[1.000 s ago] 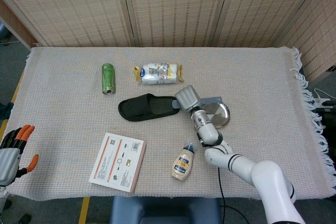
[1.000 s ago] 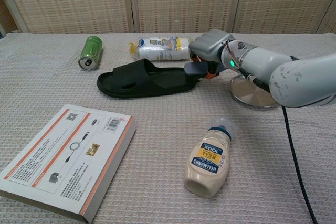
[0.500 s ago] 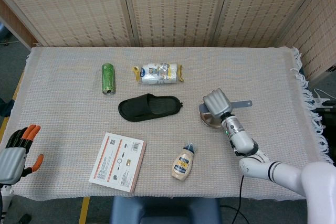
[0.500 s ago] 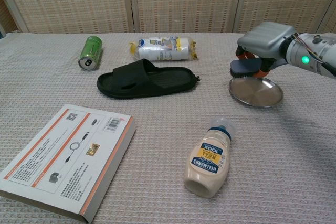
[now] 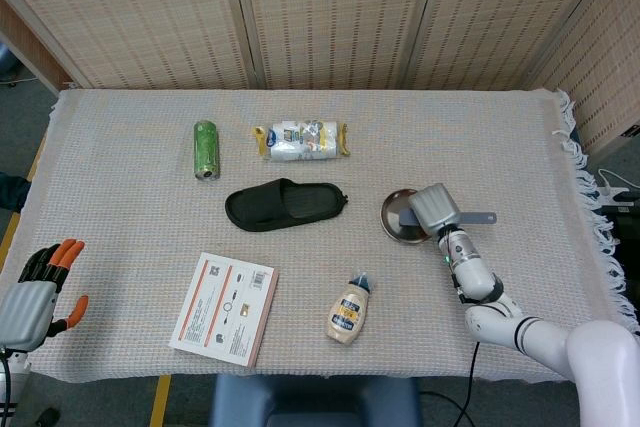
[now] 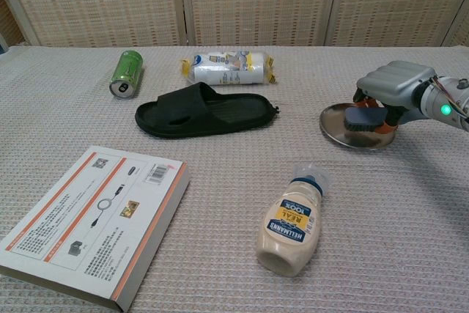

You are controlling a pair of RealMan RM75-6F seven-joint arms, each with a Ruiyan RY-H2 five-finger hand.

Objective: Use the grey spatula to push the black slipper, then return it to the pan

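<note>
Right hand (image 5: 436, 209) grips flat grey spatula (image 6: 364, 116), blade apparently resting in round steel pan (image 6: 338, 128) below it. Black rubber slipper (image 5: 285, 204) well left. Left hand (image 5: 38, 287) spread wide, holding nothing.

Cloth-covered table (image 5: 500, 137): slipper (image 5: 285, 204), can (image 5: 205, 149), box (image 5: 225, 307), mayonnaise (image 5: 348, 312), pan (image 5: 397, 219), packet (image 5: 300, 140).

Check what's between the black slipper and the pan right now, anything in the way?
Nothing. In the head view the stretch between the black slipper and the pan is bare tablecloth; the chest view agrees. The mayonnaise bottle lies nearer the front edge, off that line.
</note>
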